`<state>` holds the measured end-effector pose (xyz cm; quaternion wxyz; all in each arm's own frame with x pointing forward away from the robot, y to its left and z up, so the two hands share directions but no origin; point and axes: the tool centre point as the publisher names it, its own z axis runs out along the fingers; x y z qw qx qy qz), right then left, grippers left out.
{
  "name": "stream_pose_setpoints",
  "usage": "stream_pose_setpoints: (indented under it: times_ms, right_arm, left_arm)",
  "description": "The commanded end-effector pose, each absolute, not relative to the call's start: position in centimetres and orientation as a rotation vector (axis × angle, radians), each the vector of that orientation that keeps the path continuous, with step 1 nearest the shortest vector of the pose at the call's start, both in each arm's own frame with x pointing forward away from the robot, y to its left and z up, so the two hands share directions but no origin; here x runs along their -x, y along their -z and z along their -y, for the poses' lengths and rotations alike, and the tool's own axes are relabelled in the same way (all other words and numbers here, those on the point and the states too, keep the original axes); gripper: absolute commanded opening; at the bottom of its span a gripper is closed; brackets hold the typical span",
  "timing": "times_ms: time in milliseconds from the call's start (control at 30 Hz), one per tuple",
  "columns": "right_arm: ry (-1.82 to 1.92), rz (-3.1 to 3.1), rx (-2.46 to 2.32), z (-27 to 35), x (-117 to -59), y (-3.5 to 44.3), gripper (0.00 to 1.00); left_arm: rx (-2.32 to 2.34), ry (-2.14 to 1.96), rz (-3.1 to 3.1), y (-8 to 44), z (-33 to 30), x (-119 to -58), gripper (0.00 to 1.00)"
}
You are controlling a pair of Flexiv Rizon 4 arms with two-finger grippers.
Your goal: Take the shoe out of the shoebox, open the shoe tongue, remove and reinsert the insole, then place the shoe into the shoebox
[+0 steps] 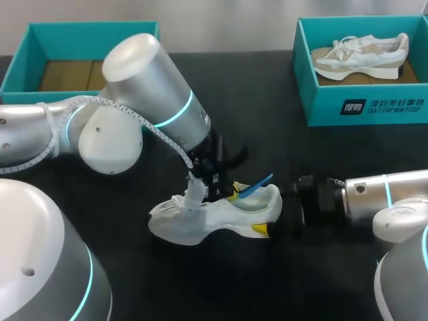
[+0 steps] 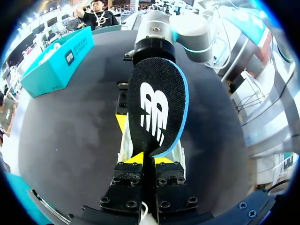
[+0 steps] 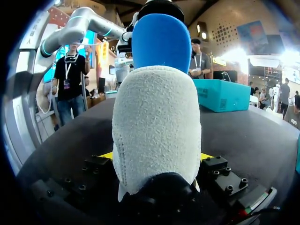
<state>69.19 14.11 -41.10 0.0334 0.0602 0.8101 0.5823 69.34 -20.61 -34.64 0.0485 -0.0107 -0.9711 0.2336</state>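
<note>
1. Head view: even, diffuse light from above; the black desk [image 1: 267,100] shows no glare, and the shadow under the shoe [image 1: 214,217] is faint.
2. Head view: broad soft highlights lie on the white casing of the left arm [image 1: 150,80]; its cyan rings glow.
3. Left wrist view: bright, flat light on the insole [image 2: 157,112]; straight edges bow toward the rim.
4. Right wrist view: glaring lamps behind the scene; the shoe heel is lit from the front, with deep shadow beneath it.

Holding white shoe [image 3: 157,122] by heel in right gripper [image 3: 157,157], yellow tips against both sides, with blue insole [image 3: 161,42] upright just beyond and teal shoebox [image 3: 222,93] far right on table [image 3: 253,136].
</note>
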Motion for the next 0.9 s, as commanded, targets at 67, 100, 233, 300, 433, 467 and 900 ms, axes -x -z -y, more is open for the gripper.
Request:
stream_pose_setpoints:
  times_ms: [67,100,233,300,433,467,900]
  right_arm:
    - [-1.787,-2.495,-0.187,-14.1,-69.0,41.0,0.00]
    - [-1.787,-2.495,-0.187,-14.1,-69.0,41.0,0.00]
    - [-1.787,-2.495,-0.187,-14.1,-69.0,41.0,0.00]
    - [-1.787,-2.495,-0.187,-14.1,-69.0,41.0,0.00]
    - [-1.787,-2.495,-0.187,-14.1,-69.0,41.0,0.00]
    - [-1.787,-2.495,-0.187,-14.1,-69.0,41.0,0.00]
    - [-1.787,-2.495,-0.187,-14.1,-69.0,41.0,0.00]
  left_arm:
    - [-0.001,-0.735,2.975,33.9,20.7,-69.2,0.00]
    - [-0.012,-0.739,2.986,33.8,20.9,-69.2,0.00]
    - [-0.021,-0.742,3.014,33.3,21.9,-69.2,0.00]
    - [-0.012,-0.741,3.023,33.1,22.4,-69.2,0.00]
    - [0.011,-0.739,3.047,32.9,23.0,-69.0,0.00]
    - [0.015,-0.743,3.051,32.8,23.1,-69.0,0.00]
    - [0.018,-0.763,3.073,32.1,23.7,-69.8,0.50]
